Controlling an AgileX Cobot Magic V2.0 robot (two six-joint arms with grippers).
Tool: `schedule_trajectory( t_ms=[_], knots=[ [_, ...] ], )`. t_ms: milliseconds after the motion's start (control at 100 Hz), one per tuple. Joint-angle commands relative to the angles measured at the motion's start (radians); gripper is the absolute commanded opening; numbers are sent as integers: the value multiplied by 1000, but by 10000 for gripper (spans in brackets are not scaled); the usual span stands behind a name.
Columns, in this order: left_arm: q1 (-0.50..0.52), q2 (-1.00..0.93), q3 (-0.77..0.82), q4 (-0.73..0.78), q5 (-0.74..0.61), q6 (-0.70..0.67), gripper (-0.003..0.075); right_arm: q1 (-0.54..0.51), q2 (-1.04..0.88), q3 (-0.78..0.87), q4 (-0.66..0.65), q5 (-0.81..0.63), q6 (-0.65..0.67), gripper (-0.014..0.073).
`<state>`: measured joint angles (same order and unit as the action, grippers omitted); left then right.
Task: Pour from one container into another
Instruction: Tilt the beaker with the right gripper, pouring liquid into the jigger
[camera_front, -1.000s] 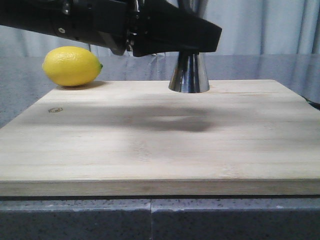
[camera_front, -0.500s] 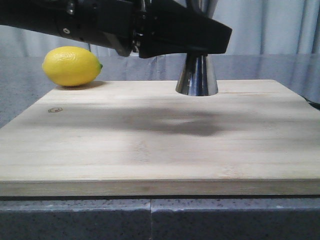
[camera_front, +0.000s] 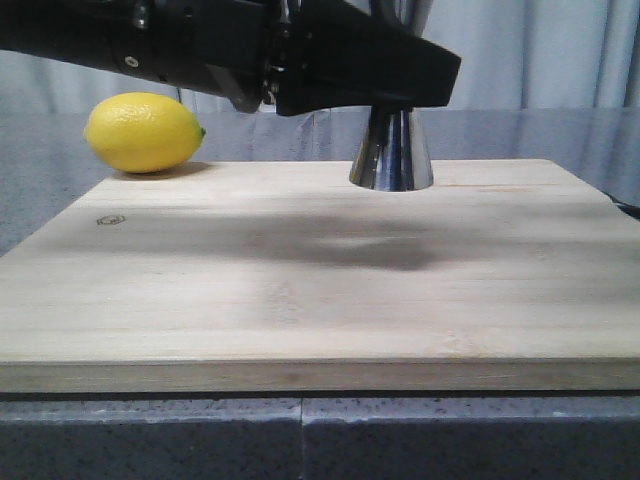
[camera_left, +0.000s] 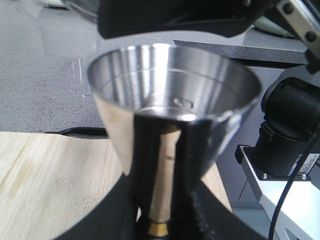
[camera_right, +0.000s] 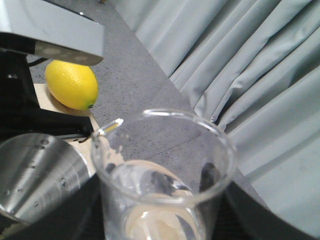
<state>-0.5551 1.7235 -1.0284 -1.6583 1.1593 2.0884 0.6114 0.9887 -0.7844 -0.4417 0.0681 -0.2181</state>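
Above wooden board (camera_front: 300, 290), shiny steel jigger (camera_front: 391, 152), clear glass beaker (camera_right: 165, 175)

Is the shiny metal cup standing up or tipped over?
Standing up. The steel hourglass-shaped jigger is held above the pale wooden board, its open mouth facing upward in the left wrist view.

Kitchen-style test bench, wooden cutting board (camera_front: 320, 290), lemon (camera_front: 144, 131), grey curtain (camera_right: 240, 65)

A pale rectangular wooden board (camera_front: 320, 290) lies on a grey speckled stone counter (camera_front: 300, 440). A yellow oval lemon (camera_front: 144, 132) rests on the board's far left corner.
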Motion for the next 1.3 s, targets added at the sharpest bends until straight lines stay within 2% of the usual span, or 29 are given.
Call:
schedule_trajectory(
  t_ms=[0,1290],
  knots=[
    [-8,-53,-29,-68,108,-12,-19,4,-24,-37,-31,-68,-8,132],
    [-24,-53,-29,-68,108,-12,-19,4,-24,-37,-216,-46,-8,132]
  ],
)
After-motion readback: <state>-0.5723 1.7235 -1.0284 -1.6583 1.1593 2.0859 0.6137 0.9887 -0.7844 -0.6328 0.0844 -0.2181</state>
